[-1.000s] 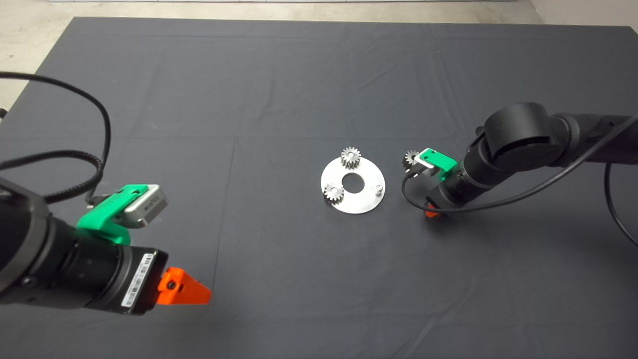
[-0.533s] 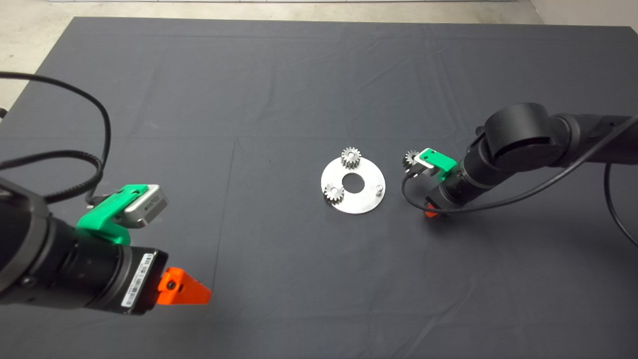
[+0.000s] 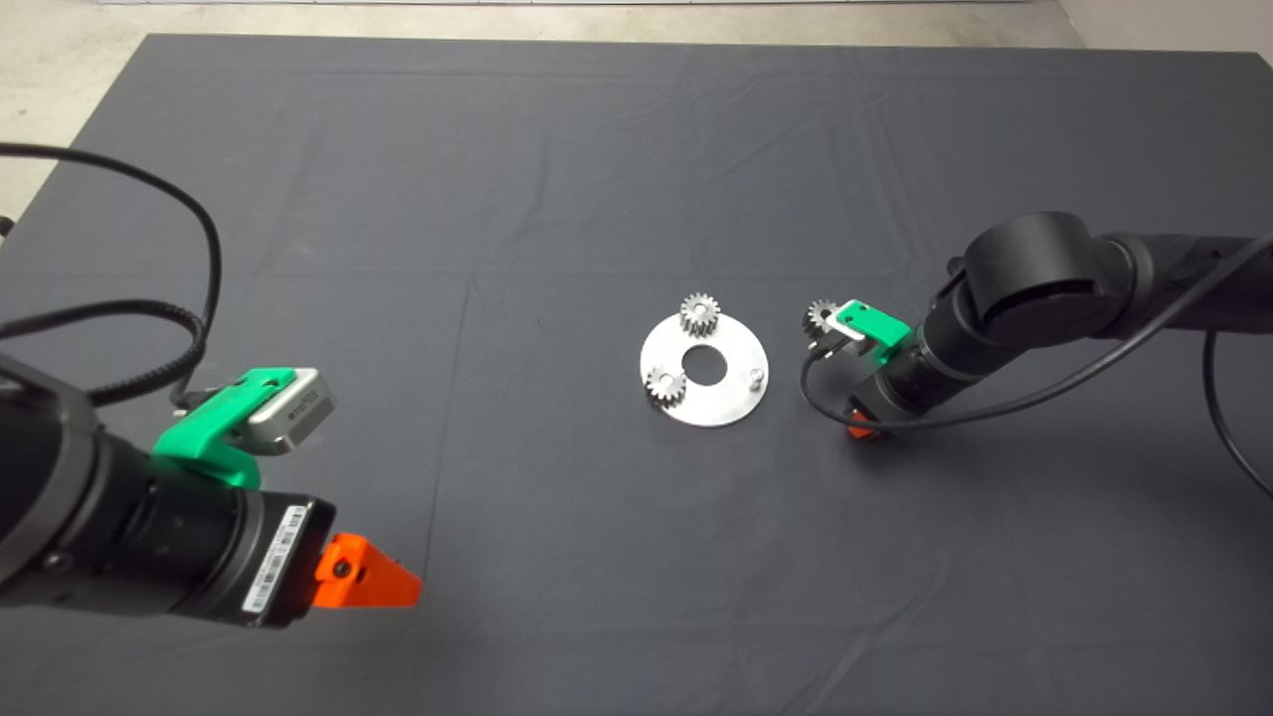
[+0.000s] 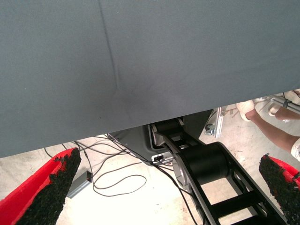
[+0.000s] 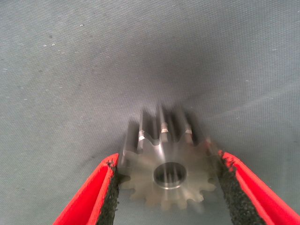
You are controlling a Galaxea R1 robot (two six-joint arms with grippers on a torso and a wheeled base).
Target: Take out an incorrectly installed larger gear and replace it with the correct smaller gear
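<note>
Red fingers (image 5: 93, 197) with black pads (image 5: 108, 197) flank a silver-grey gear (image 5: 166, 161) on a plain dark-grey mat (image 3: 557, 169).

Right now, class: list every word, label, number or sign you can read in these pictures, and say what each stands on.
White barcode sticker on the left arm's wrist: print too small to read.
Silver camera housing above it: dark marking, too small to read.
Gears, round plate, mat: no text.

Arms (image 3: 1054, 283): black, rounded joints, black cables looped alongside.
Grippers (image 3: 368, 582): green brackets, silver camera block, white barcode label.
Fingers (image 5: 89, 197): red, rough black pads.
</note>
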